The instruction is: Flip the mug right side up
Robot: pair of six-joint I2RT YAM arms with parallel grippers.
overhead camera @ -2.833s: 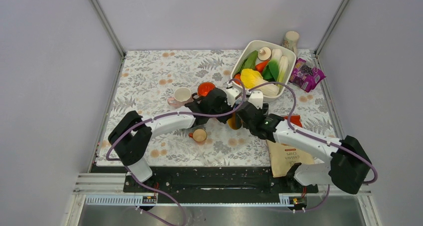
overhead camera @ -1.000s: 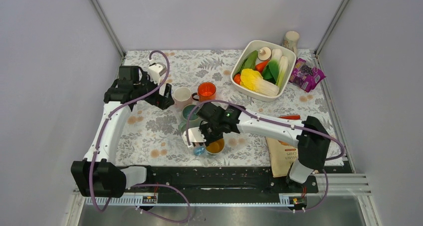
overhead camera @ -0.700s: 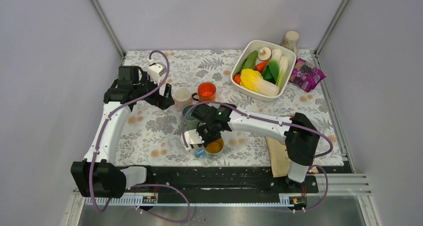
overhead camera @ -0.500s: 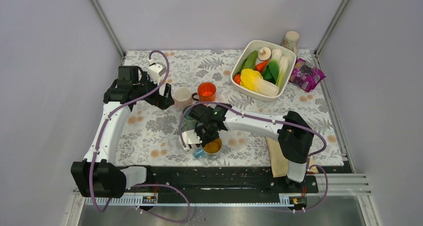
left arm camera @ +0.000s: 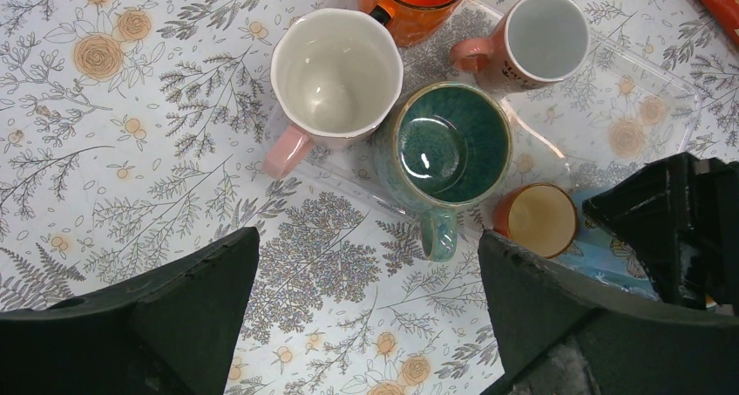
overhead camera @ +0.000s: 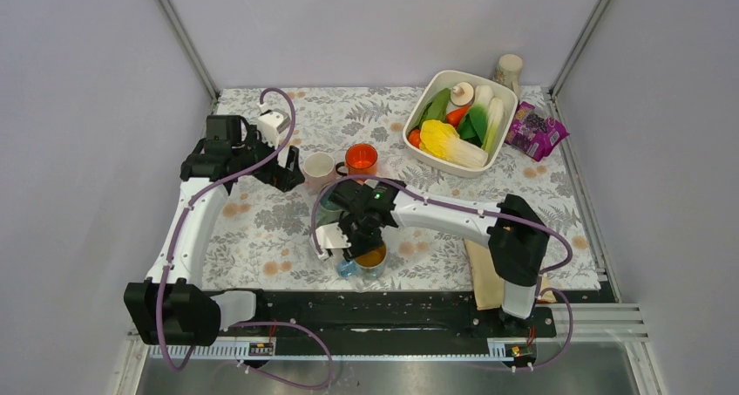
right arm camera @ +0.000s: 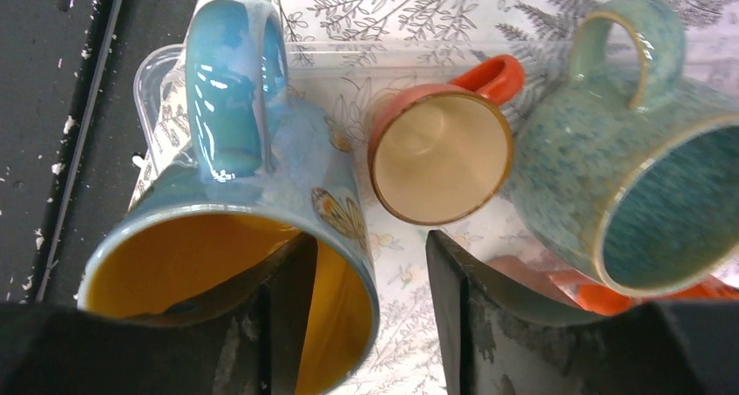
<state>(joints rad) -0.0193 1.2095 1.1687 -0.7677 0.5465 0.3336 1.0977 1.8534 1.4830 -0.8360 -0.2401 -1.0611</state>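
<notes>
One blue mug [right arm camera: 235, 177] upright; right hand [right arm camera: 366, 282] parted astride rim.

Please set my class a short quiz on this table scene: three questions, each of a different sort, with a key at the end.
1. True or false: the blue mug stands with its mouth up.
2. What lies in the white dish at the far right of the table? A) vegetables B) mugs C) spoons
3. Fill in: in the right wrist view, the small orange cup stands between the blue mug and the ____ mug.

Key
1. True.
2. A.
3. Green: it is the green mug.
</notes>
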